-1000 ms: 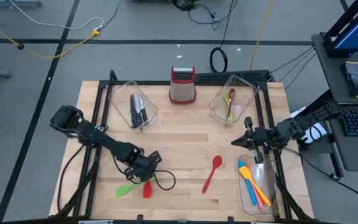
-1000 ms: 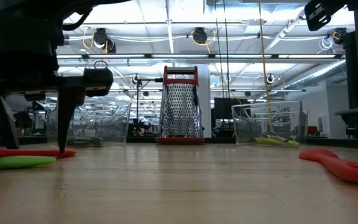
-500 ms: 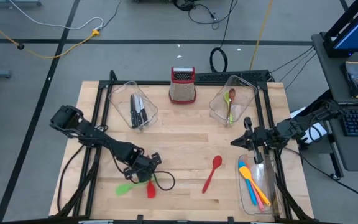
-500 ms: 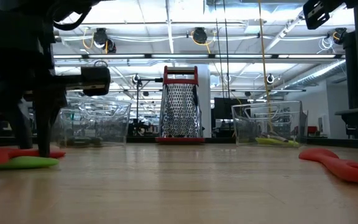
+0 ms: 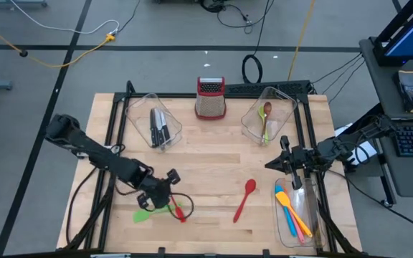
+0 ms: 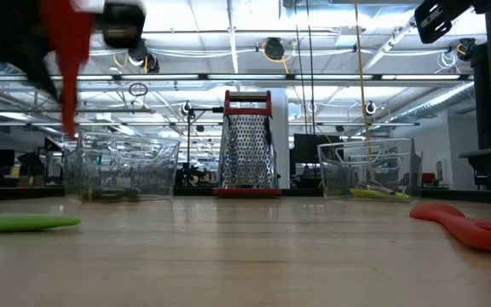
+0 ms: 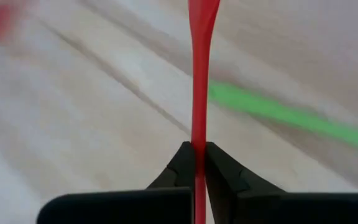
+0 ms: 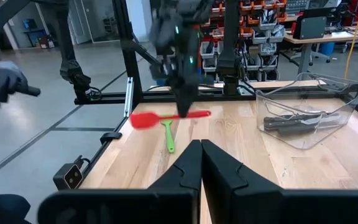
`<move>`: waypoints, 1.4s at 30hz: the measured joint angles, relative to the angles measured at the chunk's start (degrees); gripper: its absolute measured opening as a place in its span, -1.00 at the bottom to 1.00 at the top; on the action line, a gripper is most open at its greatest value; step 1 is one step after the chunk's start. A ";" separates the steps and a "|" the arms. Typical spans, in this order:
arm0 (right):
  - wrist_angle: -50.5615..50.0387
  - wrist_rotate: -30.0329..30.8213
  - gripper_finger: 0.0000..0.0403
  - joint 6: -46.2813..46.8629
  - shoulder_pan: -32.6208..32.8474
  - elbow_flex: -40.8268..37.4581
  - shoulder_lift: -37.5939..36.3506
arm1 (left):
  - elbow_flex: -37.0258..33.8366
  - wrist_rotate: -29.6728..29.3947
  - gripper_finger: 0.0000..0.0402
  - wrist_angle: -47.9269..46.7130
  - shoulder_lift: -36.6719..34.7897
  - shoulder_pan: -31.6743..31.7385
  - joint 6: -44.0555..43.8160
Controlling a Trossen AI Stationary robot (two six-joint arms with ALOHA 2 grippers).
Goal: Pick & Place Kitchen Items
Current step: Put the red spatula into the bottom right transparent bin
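My left gripper (image 5: pixel 171 201) is shut on a red spatula (image 8: pixel 166 117) and holds it above the table's near left part. The spatula also shows in the low view (image 6: pixel 66 60) and the high view (image 5: pixel 180 212). A green spatula (image 5: pixel 143 216) lies flat on the wood below it. A red spoon (image 5: pixel 245 198) lies flat at the near middle. My right gripper (image 5: pixel 272 164) is shut and empty, above the table's right side beside the near right bin. My left gripper pinches the red spatula's thin handle (image 7: pixel 197 134) between its two fingertips (image 7: pixel 179 165). The fingers come from above and lie across the handle. The spatula is lifted clear of the table, its blade (image 8: pixel 142 119) to one side of the fingers.
A clear bin (image 5: pixel 156 127) with knives stands far left, a clear bin (image 5: pixel 266 118) with spoons far right, and a clear bin (image 5: pixel 296 211) with spatulas near right. A metal grater (image 5: pixel 211 98) with a red top stands at the far middle.
My left gripper has gone up with the red spatula, which lay on the table beside the green one and is now lifted clear. The green spatula has stayed on the table.
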 joint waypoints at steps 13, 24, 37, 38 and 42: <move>1.03 -0.23 -1.00 -0.49 0.00 0.00 5.40 | 1.11 -7.10 -0.97 38.79 -9.83 3.32 -10.27; 23.14 -0.30 -0.97 -8.12 0.00 -0.02 19.35 | 1.13 -7.12 -0.98 57.89 -4.82 9.83 -35.18; 44.64 -0.33 -0.54 -15.10 0.00 -0.02 32.80 | 1.13 -7.03 -0.99 66.86 6.30 11.55 -45.23; 45.36 -0.33 -0.47 -15.03 0.00 -0.02 33.61 | 1.13 -7.01 -0.99 68.16 7.07 11.55 -45.25; 50.07 -0.37 -0.20 -12.91 -0.37 -0.02 36.65 | 1.11 -6.73 -0.99 72.75 10.07 11.72 -45.30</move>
